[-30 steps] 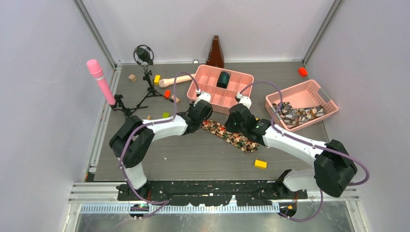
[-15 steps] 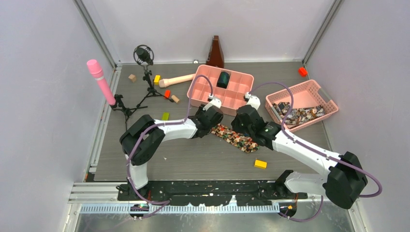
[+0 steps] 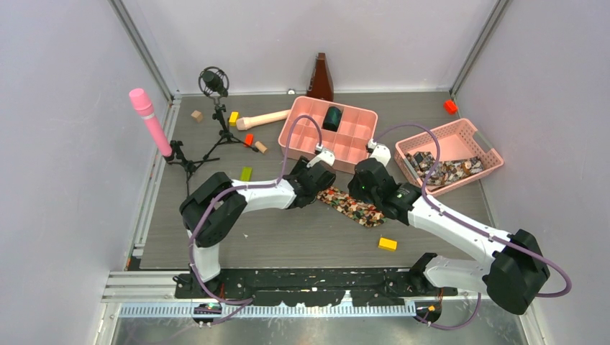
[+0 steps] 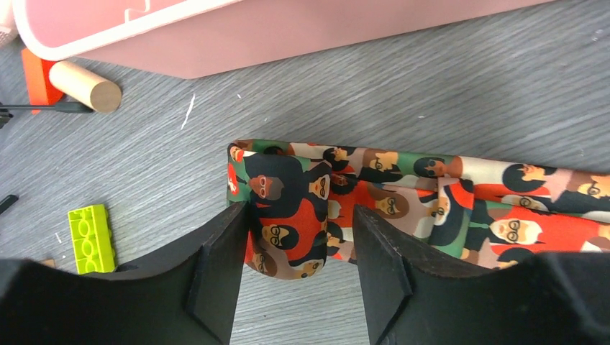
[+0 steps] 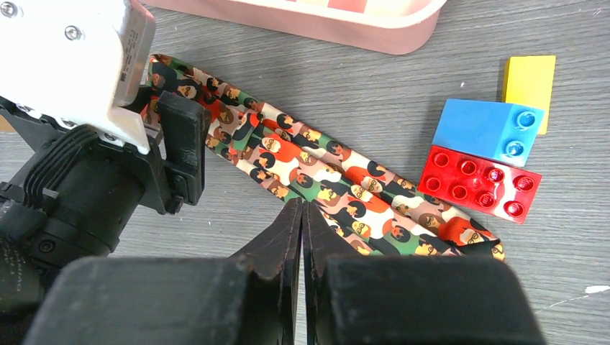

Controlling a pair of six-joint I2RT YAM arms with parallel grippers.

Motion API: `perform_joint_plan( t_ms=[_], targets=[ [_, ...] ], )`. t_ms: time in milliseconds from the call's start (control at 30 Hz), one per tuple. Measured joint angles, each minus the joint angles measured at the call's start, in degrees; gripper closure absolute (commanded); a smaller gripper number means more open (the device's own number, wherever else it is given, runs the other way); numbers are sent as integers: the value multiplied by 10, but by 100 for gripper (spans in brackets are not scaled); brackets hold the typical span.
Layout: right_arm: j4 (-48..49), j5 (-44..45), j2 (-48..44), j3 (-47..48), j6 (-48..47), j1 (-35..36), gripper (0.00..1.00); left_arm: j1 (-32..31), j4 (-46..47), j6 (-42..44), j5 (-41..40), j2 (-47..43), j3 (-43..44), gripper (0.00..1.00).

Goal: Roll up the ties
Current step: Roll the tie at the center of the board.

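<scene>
Tie (image 3: 352, 205) flat on the surface (image 3: 288, 230), running on a diagonal just in front of the pink tray (image 3: 360, 118), between my two arms. The end nearest the tray is folded back on itself; I judge this the first turn of a roll and no more. The rest lies out as a loose, partly doubled strip. Its other end is near a red block (image 5: 478, 183) and a blue block (image 5: 485, 129); touching or not, cannot tell.

Left tool (image 4: 301, 210): fingers spread, one on each side of the folded end, low over it. Fabric sits between them but is not pinched.

Right tool (image 5: 302, 208): fingers pressed together, nothing between them, tips overlapping the near edge of the strip in the image, about mid-length. Whether they bear down on the cloth, cannot tell.

Handling, my estimate: thin, light, limp cloth with a smooth face. It will not keep a fold unaided, will likely slide on the surface, and a loose turn will spring open. Best hold: the folded end, across its width, both layers together, while the other tool pins the strip further along.

Other ties (image 3: 442, 171) heaped in the pink basket (image 3: 475, 133), well to the right.
</scene>
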Motion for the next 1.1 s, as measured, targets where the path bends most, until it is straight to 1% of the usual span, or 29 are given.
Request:
perform_joint_plan(
  t_ms=[433, 567, 633, 800, 967, 1100],
  targets=[
    [0, 3, 0, -2, 0, -2, 90, -5, -5, 0, 57, -3, 5, 42],
    [0, 3, 0, -2, 0, -3, 90, -5, -7, -1, 73, -6, 6, 46],
    [0, 3, 0, -2, 0, -4, 90, -5, -7, -1, 77, -6, 7, 44],
    [0, 3, 0, -2, 0, -4, 86, -5, -11, -5, 82, -9, 8, 36],
    [6, 3, 3, -2, 0, -5, 86, -3, -26, -15, 88, -20, 8, 33],
    [21, 2, 26, -1, 2, -5, 86, 1, -39, -17, 94, -45, 8, 31]
  ],
)
